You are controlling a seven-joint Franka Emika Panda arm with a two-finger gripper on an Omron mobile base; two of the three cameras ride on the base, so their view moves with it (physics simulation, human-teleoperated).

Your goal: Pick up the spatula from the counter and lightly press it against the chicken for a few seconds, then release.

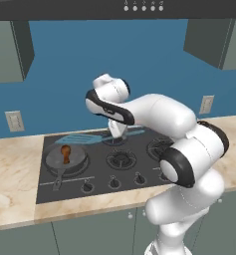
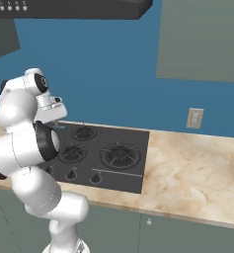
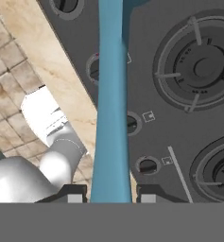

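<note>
We found the grey pan (image 1: pixel 51 159) on the front left burner of the cooktop (image 1: pixel 97 149) with the brown chicken (image 1: pixel 65 152) upright in its middle. The blue spatula (image 1: pixel 82 139) lay over the rear of the cooktop just behind the pan, its slotted blade clear of the chicken. The hand view alone let us see the gripper (image 1: pixel 117 135) closed on the spatula's handle, a dark fingertip (image 3: pixel 74 194) pressed to each side, above the knobs (image 3: pixel 148 165) near the cooktop's front edge. The right base view gave us bare counter (image 2: pixel 187 168) running right toward the wall outlet (image 2: pixel 194 117).
</note>
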